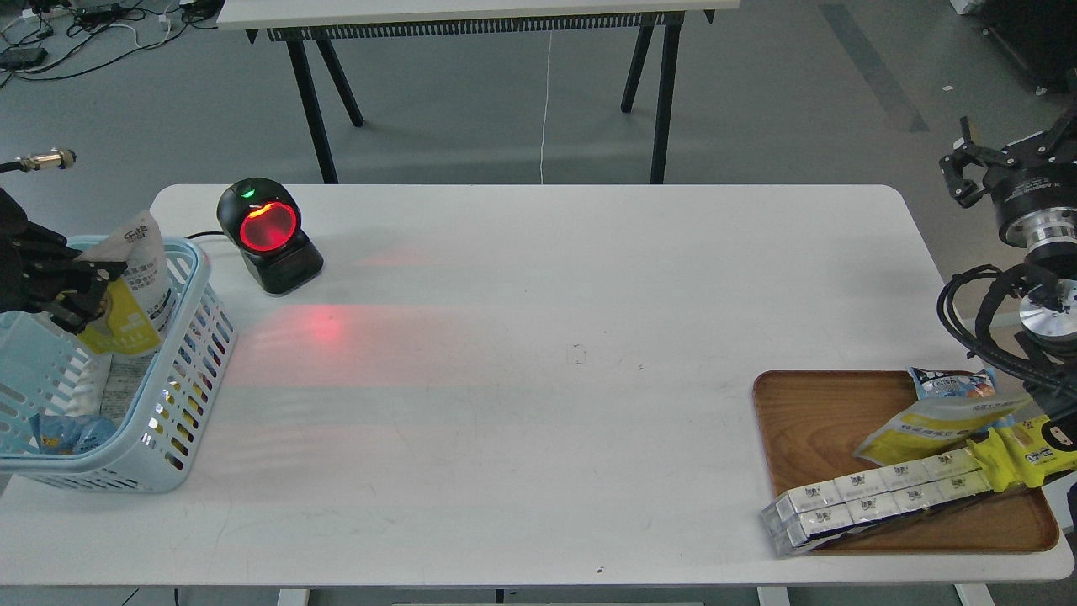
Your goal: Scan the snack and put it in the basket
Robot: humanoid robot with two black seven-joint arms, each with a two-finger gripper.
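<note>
The snack (139,282), a white-grey and yellow pouch, stands tilted inside the far end of the light blue basket (189,370) at the table's left edge, its top above the rim. My left gripper (77,295) is over the basket, and its dark fingers are closed on the pouch's left edge. My right gripper (966,168) hangs off the table's far right side, away from everything, with its fingers spread and nothing between them.
A black scanner (267,236) with a glowing red window stands right of the basket and casts red light on the table. A brown wooden tray (799,421) at the front right holds a flat yellow-white pouch (934,425), a long yellow packet (1022,454), a white multipack (875,498) and a blue packet (951,385). The basket holds other packets.
</note>
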